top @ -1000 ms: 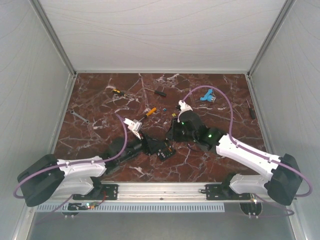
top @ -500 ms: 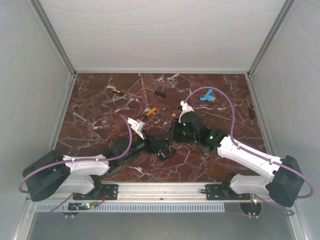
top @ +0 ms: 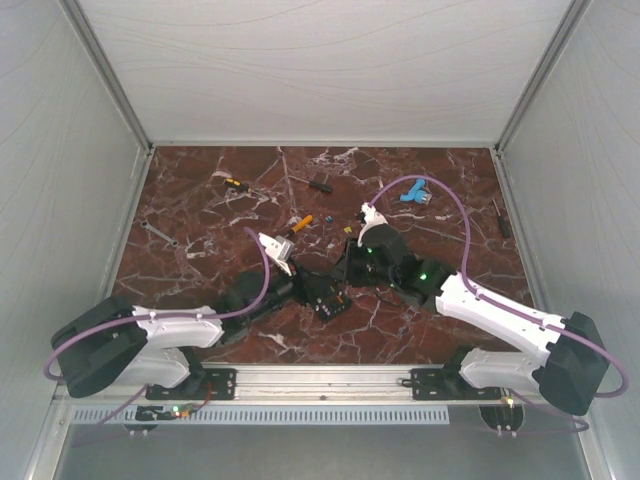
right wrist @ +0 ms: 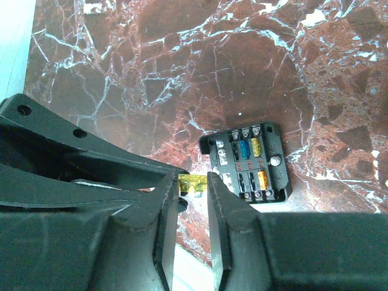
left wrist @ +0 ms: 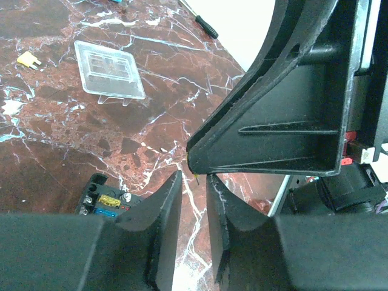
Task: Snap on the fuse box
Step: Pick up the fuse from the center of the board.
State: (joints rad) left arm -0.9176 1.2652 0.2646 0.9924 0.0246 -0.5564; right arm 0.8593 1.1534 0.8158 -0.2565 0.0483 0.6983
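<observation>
The fuse box (right wrist: 248, 160) is a small black square box with blue, yellow and orange fuses. It lies open on the marble table, just right of my right gripper's fingers, and shows in the top view (top: 328, 300). My right gripper (right wrist: 194, 182) is shut on a small yellow fuse (right wrist: 193, 183) and holds it beside the box. My left gripper (left wrist: 194, 185) has its jaws a narrow gap apart with the edge of that fuse between them. It sits tip to tip with the right gripper, with the box (left wrist: 106, 199) at its lower left. The clear lid (left wrist: 109, 68) lies flat farther off.
A loose yellow fuse (left wrist: 25, 59) lies near the lid. Screwdrivers (top: 320, 184) (top: 235, 184) (top: 503, 218), a wrench (top: 158, 235) and a blue part (top: 412, 195) are scattered toward the back of the table. White walls enclose three sides.
My left arm has pushed forward and to the right, bringing its gripper close to the right gripper and the fuse box. The right arm has barely moved.
</observation>
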